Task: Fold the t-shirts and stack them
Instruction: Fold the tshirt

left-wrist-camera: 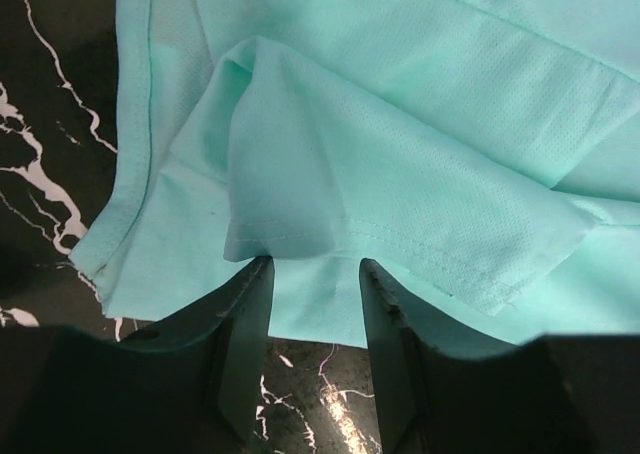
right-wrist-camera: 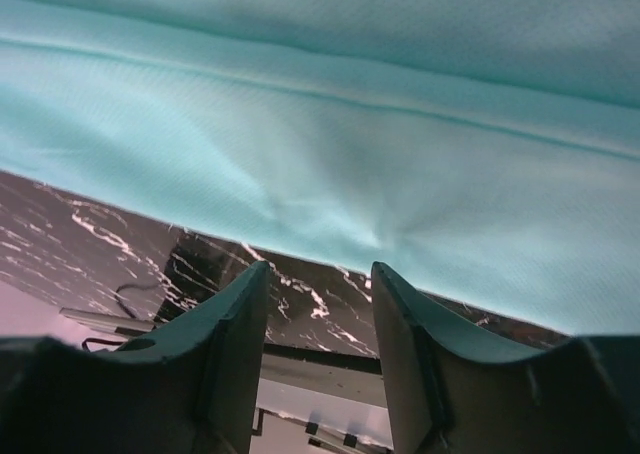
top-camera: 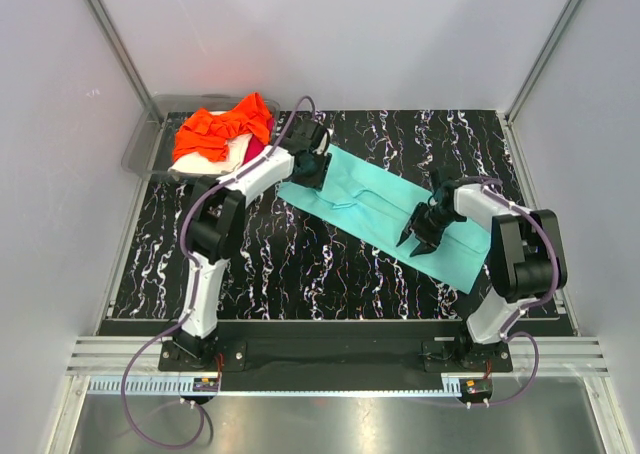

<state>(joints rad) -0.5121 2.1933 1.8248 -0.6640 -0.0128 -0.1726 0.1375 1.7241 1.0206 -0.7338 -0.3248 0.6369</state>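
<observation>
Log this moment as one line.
teal t-shirt: folded into a long strip | left gripper: open, at hem | right gripper: open, at long edge | orange t-shirt: heaped far-left

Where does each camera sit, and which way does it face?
Top external: overhead behind the robot, looking down on table, left arm, right arm, teal t-shirt.
Left wrist: on the left arm, facing the hemmed flap; left claw shows.
Right wrist: on the right arm, facing the shirt's edge; right claw shows.
All share the t-shirt.
</observation>
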